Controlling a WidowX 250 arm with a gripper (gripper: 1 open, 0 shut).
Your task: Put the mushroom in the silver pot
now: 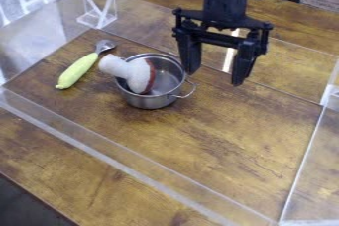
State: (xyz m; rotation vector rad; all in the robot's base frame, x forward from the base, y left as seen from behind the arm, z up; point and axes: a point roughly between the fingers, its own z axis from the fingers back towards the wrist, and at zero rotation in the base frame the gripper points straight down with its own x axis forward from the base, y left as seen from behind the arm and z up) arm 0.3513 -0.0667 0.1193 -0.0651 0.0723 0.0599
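The silver pot [155, 93] stands left of centre on the wooden table, shiny, with a grey inside. The mushroom [121, 64] lies tilted across the pot's left rim, its fat white stalk pointing away to the upper left and its reddish cap resting inside the pot. My gripper [216, 74] hangs pointing down just right of the pot, a little above the table. It is open, and nothing sits between its black fingers [189, 59].
A yellow-green corn-like vegetable [77, 69] lies left of the mushroom. Clear plastic walls [133, 161] fence the work area at the front, left and right. A clear plastic stand [95, 12] sits at the back left.
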